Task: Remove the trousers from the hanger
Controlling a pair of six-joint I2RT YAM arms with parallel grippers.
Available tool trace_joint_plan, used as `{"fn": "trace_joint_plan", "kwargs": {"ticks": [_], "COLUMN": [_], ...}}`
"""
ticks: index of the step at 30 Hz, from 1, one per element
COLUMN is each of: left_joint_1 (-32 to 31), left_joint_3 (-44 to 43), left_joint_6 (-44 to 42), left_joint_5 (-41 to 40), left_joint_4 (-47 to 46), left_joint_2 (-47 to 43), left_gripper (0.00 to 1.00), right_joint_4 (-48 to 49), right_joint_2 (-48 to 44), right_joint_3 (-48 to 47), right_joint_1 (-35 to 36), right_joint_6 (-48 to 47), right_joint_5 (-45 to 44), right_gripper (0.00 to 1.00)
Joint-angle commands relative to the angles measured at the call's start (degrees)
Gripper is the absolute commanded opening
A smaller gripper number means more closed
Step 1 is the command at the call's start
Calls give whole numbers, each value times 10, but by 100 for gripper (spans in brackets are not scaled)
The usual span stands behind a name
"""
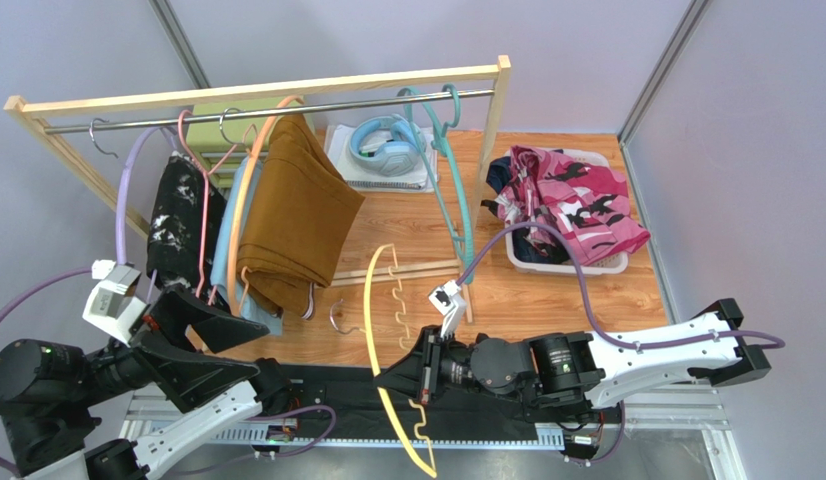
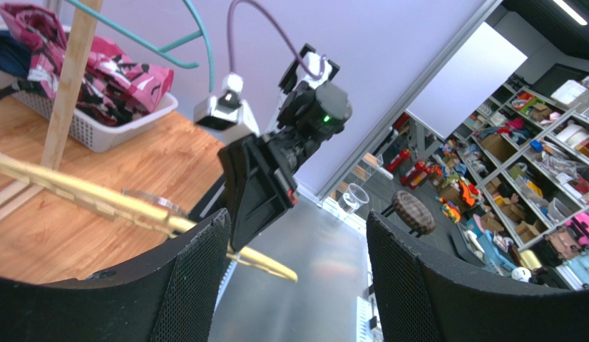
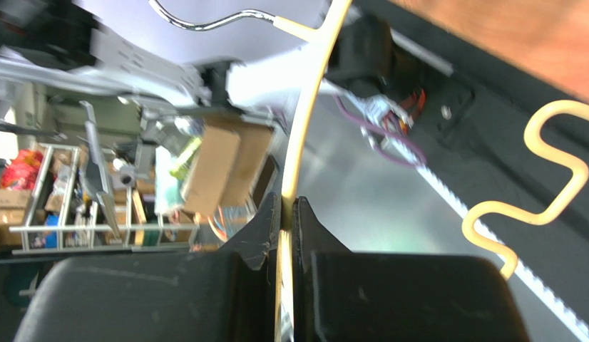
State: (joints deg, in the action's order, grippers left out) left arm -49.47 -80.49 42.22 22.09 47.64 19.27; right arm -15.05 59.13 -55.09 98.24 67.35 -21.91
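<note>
My right gripper [image 1: 387, 380] [image 3: 287, 203] is shut on a bare yellow hanger [image 1: 371, 300] [image 3: 311, 78] above the table's near edge. Three trousers hang on the wooden rack [image 1: 257, 90]: mustard-brown [image 1: 297, 215], light blue [image 1: 227, 250] beneath them, and black with white speckles [image 1: 177, 225]. Pink print trousers [image 1: 577, 200] [image 2: 112, 78] lie over dark navy ones [image 1: 532, 250] in the white basket [image 1: 597, 268]. My left gripper [image 1: 259, 348] [image 2: 297, 228] stands open and holds nothing, just below the hanging trousers. It faces the right gripper [image 2: 258, 192] and the yellow hanger [image 2: 83, 196].
Teal hangers [image 1: 437, 110] hang bare at the rack's right end, clear above the table. Blue headphones [image 1: 387, 145] rest on a notebook behind the rack. A wooden rail lies on the table near the rack's right post [image 1: 497, 120].
</note>
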Motion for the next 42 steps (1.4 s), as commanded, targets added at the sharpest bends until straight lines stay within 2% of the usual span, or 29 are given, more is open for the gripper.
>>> {"fn": "trace_joint_plan", "kwargs": {"ticks": [1,10,16,19,25,42], "left_joint_1": [1,1,1,1,1,1], "left_joint_3": [58,154,176,184,227,245], "left_joint_6": [30,97,121,126,159,149], "left_joint_5": [11,44,38,31,55,65], "left_joint_4": [-33,-136,-174,-181,-256,-271], "left_joint_2": [-11,-21,-23,-22,-21,5], "left_gripper": [75,73,74,74,74,74], "right_joint_4": [103,127,137,144,178,206], "right_joint_2": [-26,12,54,74,98,111], "right_joint_3": [-19,-142,-193,-202,-217,-231], "right_joint_1": [3,-4,-25,-32,-49,-56], "right_joint_6": [-66,-184,-176,-170,-173,-184], "right_joint_5": [-89,-171,-172,-177,-175,-176], "right_gripper": [0,0,0,0,0,0]}}
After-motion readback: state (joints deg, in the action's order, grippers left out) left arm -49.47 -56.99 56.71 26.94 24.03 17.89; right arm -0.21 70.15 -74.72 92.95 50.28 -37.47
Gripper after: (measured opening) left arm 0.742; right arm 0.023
